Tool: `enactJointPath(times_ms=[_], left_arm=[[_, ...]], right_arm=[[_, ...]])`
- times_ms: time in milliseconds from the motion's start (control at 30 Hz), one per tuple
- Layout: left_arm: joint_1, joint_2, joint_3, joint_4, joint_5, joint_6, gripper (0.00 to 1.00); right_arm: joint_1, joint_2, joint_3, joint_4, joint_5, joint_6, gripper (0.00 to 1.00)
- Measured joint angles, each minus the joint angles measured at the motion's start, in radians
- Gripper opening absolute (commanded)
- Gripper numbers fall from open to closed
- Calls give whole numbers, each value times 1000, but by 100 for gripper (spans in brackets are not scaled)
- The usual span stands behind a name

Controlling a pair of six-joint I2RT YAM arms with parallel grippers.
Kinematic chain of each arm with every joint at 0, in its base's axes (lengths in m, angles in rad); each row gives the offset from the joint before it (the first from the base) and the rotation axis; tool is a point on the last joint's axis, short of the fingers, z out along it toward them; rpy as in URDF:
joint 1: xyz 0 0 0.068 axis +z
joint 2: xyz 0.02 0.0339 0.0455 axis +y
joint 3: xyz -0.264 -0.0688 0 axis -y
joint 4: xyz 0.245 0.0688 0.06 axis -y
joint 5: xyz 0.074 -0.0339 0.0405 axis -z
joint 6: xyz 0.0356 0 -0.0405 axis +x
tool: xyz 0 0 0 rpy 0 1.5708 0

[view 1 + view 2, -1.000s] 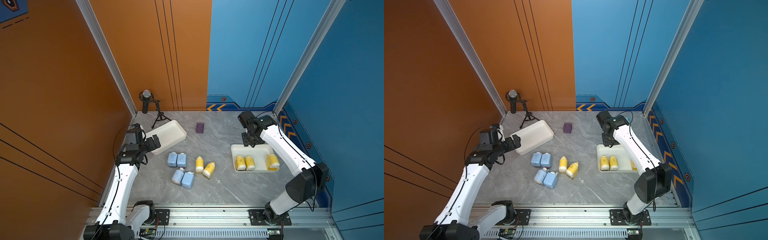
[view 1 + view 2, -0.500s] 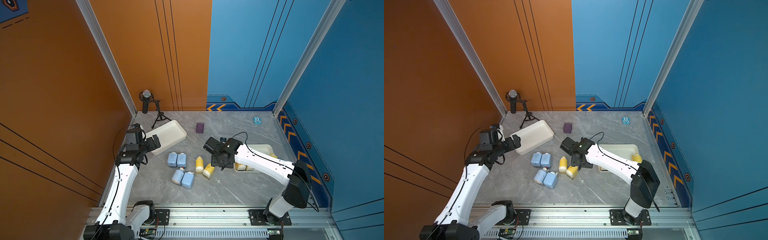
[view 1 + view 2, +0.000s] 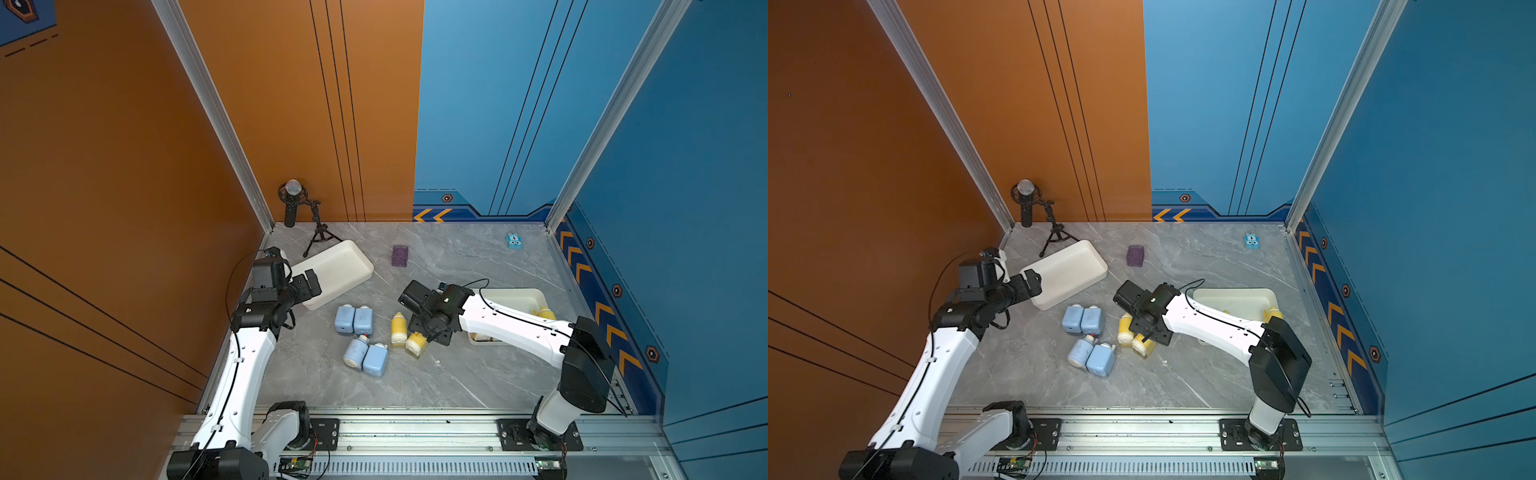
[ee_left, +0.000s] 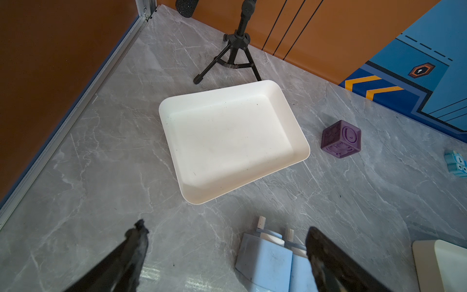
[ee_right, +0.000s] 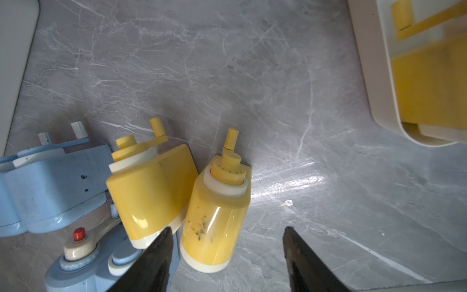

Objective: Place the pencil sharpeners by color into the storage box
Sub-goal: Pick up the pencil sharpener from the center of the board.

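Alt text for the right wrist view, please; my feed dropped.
The open right hand frames a yellow sharpener lying on the grey table, a second yellow one beside it. Blue sharpeners lie alongside; a white box holds more yellow.

A grey marble-patterned tabletop is walled by smooth orange panels with thin black lines and blue panels, joined by aluminium corner posts; yellow chevrons band the blue base, and a ribbed aluminium rail edges the front
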Motion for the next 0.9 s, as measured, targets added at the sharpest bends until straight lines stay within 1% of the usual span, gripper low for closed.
enactJointPath(times_ms=[267,600,900], left_arm=[[0,0,0,0,0,0,98],[0,0,0,0,0,0,98],[0,0,0,0,0,0,98]], right_arm=[[1,30,-11,10,-22,25,70],[3,79,-12,25,-28,25,69],[3,129,-12,44,-51,21,63]])
